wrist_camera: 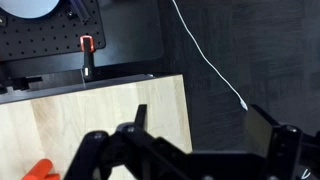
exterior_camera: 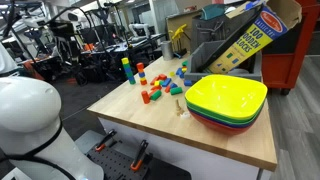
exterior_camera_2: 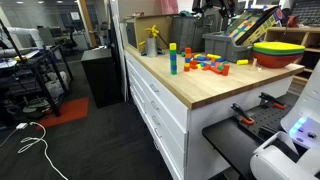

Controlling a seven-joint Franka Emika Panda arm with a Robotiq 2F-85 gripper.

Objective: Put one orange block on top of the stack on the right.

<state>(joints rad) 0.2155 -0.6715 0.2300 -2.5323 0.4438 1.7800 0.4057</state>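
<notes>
Loose orange blocks (exterior_camera: 148, 97) lie in the scattered pile at the middle of the wooden table (exterior_camera: 220, 135). Loose blue blocks lie at the pile's far side, by the grey bin. The tall blue-green-yellow tower (exterior_camera: 126, 68) and a short red-and-orange stack (exterior_camera: 141, 72) stand further along. In the wrist view my gripper (wrist_camera: 200, 125) is open and empty, high over the table's edge and the dark floor. An orange block (wrist_camera: 40, 170) shows at the lower left of that view. In an exterior view the gripper (exterior_camera_2: 212, 10) hangs at the top edge above the blocks.
Stacked yellow, green and red bowls (exterior_camera: 226, 100) sit on the table near the blocks. A tilted wooden-blocks box (exterior_camera: 245, 35) stands behind them. A can of yellow-handled tools (exterior_camera_2: 152, 40) stands at the table's far end. A white cable (wrist_camera: 205, 55) lies on the floor.
</notes>
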